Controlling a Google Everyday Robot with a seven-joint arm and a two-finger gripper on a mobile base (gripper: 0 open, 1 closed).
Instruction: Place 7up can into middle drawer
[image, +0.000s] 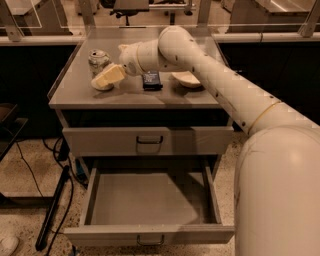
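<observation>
The 7up can, whitish-silver with a shiny top, stands upright at the left of the cabinet top. My gripper, with cream fingers, is just in front of the can and slightly to its right, low over the top. It is close to the can, and I cannot tell whether it touches it. The middle drawer is pulled out wide below, and its grey tray holds nothing. My arm reaches in from the right across the cabinet top.
A flat dark packet lies mid-top, and a cream bowl sits to its right, partly behind my arm. The upper drawer is closed. Dark cables and a pole lie on the floor at the left.
</observation>
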